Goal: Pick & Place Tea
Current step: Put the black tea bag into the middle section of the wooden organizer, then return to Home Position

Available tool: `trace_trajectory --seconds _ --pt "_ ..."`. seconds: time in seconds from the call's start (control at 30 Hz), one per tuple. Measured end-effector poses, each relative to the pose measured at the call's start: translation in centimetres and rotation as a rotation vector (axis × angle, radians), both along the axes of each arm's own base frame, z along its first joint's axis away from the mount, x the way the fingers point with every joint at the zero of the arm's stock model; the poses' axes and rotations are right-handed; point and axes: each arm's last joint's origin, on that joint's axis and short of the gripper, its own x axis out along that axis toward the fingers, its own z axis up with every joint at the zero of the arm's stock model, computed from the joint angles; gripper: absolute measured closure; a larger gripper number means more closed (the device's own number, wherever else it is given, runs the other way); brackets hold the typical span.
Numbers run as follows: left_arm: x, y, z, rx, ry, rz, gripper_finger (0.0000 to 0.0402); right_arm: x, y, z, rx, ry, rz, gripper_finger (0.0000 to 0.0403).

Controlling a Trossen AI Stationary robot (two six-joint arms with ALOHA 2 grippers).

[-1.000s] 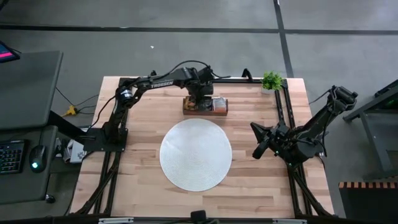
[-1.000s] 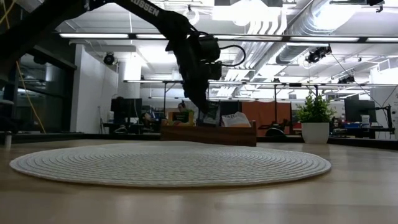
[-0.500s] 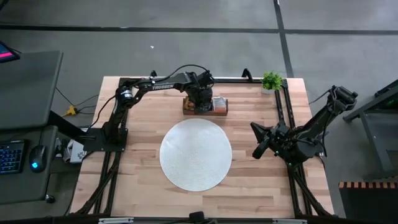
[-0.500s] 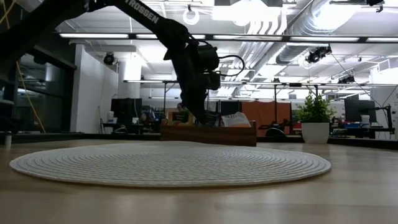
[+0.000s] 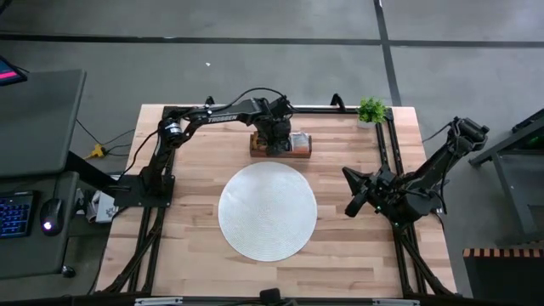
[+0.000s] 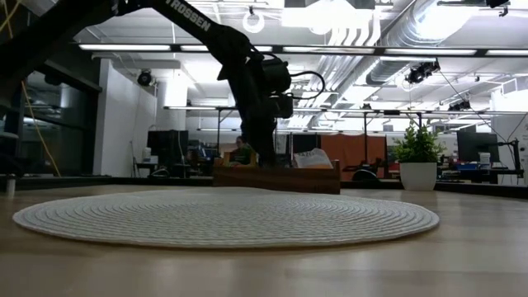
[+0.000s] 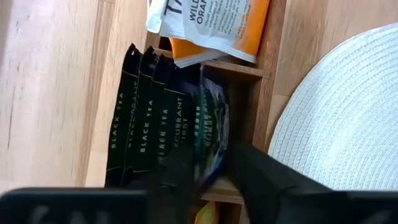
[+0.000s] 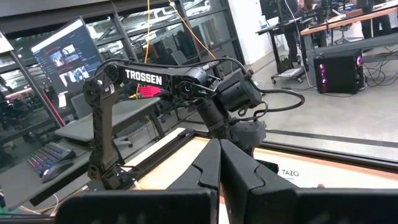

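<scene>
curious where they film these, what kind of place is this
Likely a robotics lab in an open-plan office: exposed ceiling ducts and strip lights overhead, desks with a monitor and keyboard nearby, two arms on a wooden table.

We saw the tray (image 5: 299, 149) at the far side of the table (image 5: 187, 229), behind the mat (image 5: 268, 211), which lay in the middle. The plant (image 5: 371, 110) stood at the far right corner. In the tray the black sachets (image 7: 144, 118) stood on edge, side by side, in one compartment. The left gripper (image 7: 211, 180) was down in that compartment, among them. The right gripper (image 5: 355, 202) was to the right of the mat, well apart from the tray.
</scene>
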Motion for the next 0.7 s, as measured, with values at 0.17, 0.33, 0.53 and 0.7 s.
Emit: trace_trajectory --seconds 0.17,0.33,0.53,0.7 --pt "0.0 0.0 0.1 0.000 0.001 -0.001 0.0220 0.0 0.0 0.0 0.000 0.000 0.000 0.0403" --pt "0.1 0.1 2.0 0.027 -0.004 0.005 0.0185 0.0 0.0 0.0 0.000 0.000 0.000 0.0403" --pt "-0.2 0.1 7.3 0.101 -0.055 0.003 0.0201 0.0 0.0 0.0 -0.003 0.002 0.000 0.0403" --pt "-1.6 -0.6 12.9 0.145 -0.202 0.023 0.0250 -0.2 -0.2 0.3 -0.008 0.005 0.004 0.0403"
